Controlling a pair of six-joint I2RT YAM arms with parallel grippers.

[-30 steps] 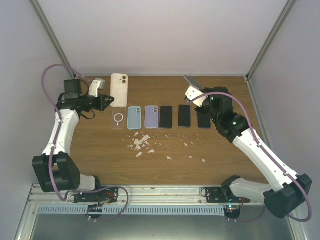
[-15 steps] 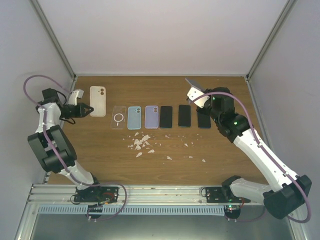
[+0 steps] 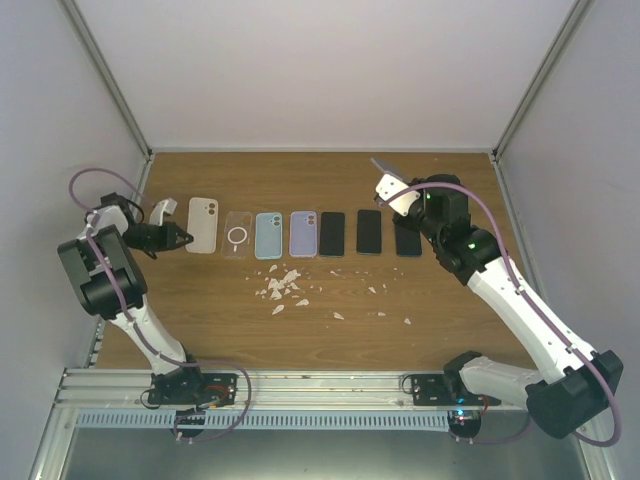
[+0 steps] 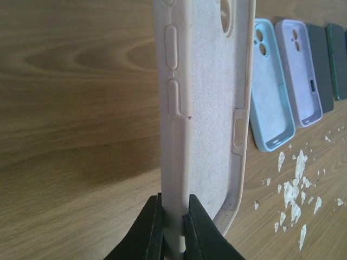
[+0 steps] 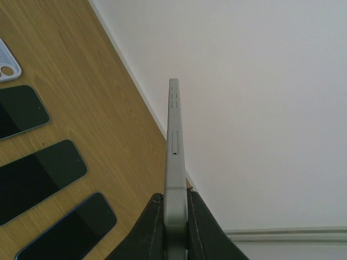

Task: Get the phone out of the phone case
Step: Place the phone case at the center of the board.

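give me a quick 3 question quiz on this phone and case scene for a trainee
1. True or false: the cream case gripped by the left tool has no phone inside it.
2. What is the right tool shut on?
A. a blue case
B. a phone, held by its thin edge
C. nothing
3. How many dark phones lie flat in the row on the table?

Key: 1 true; 2 B; 3 three
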